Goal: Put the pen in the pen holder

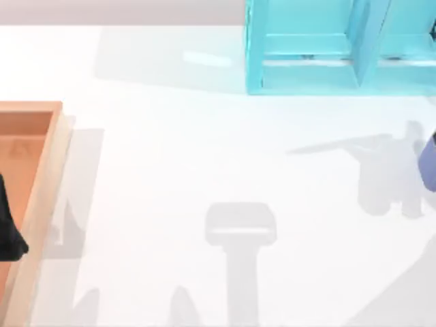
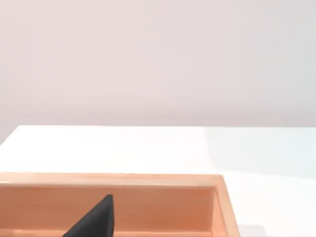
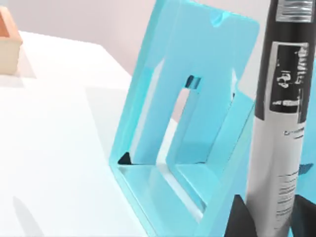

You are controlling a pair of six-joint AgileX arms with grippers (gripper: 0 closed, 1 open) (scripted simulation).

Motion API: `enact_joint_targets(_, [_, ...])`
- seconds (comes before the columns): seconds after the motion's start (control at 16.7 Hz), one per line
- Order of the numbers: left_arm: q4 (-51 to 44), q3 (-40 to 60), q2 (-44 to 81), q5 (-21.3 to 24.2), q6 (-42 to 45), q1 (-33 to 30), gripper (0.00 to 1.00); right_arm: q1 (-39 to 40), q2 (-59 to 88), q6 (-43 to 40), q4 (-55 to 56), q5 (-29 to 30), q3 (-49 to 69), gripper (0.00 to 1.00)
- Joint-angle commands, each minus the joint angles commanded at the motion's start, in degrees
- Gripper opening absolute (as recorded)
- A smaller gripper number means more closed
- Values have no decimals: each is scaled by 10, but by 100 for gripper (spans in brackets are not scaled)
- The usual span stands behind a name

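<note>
White desk [image 1: 204, 150]: pen [image 3: 279, 133] upright between right end effector's closed fingers [image 3: 239, 217]; holder [image 1: 429, 163] at right edge, insertion left. Left end effector [image 2: 94, 222] over tray [image 1: 41, 177], opening unclear.

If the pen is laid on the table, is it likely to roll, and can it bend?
The pen looks like a round, smooth barrel, so it would probably roll on the flat table. Its straight, upright line suggests it is stiff. The glossy surface may be somewhat slippery.
</note>
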Motion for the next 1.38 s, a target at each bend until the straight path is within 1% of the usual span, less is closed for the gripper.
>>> enact_joint_targets(0.3, [0,0,0,0,0,0,100,-1,-53,-9,-152,-30,-27,0])
enact_joint_targets(0.42, [0,0,0,0,0,0,100,-1,-71,-12,-196,-42,-37,0])
enact_joint_targets(0.54, [0,0,0,0,0,0,100,-1,-80,-14,-216,-49,-42,0])
enact_joint_targets(0.78, [0,0,0,0,0,0,100,-1,-81,-14,-217,-50,-42,0])
enact_joint_targets(1.38, [0,0,0,0,0,0,100,-1,-81,-14,-217,-50,-42,75])
